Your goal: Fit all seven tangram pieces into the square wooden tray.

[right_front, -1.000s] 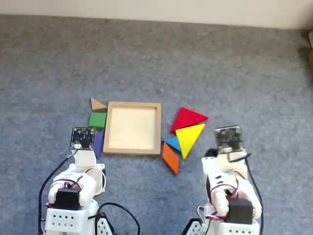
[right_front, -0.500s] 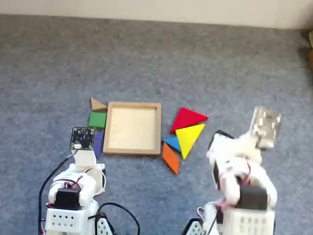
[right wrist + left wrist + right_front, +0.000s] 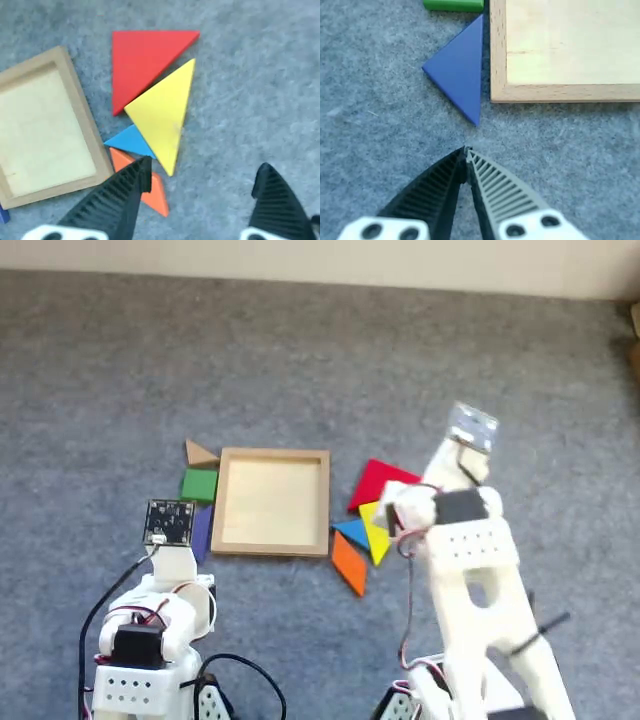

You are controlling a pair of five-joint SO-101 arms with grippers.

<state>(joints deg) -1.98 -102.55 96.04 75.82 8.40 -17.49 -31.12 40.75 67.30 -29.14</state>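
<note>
Left gripper (image 3: 465, 150): fingers pressed together, holding nothing; low over the desk (image 3: 300, 360), just short of the tray's near left corner.
Right gripper (image 3: 205, 170): fingers spread wide, nothing between them; hovers above the cluster on the tray's right side, over its near end.
Orange parallelogram (image 3: 348, 562): nearest of the right cluster, off the tray's near right corner, flat on the desk.
Light blue triangle (image 3: 130, 141): touching the orange piece, just beside the tray's right rim.
Dark blue triangle (image 3: 460, 75): long edge lying along the tray's left rim, outside it.
Tray (image 3: 270, 453): square, wooden, floor bare; no piece inside.
Yellow triangle (image 3: 162, 115): right of the tray, its edge against the red one.
Red triangle (image 3: 140, 60): farthest of the right cluster, near the tray's far right corner.
Green square (image 3: 199, 485): outside the left rim, beyond the dark blue triangle.
Tan triangle (image 3: 200, 453): off the tray's far left corner.
Progress: none placed; all seven lie outside. Judged the very start, with the right arm likely lining up a first pick.
</note>
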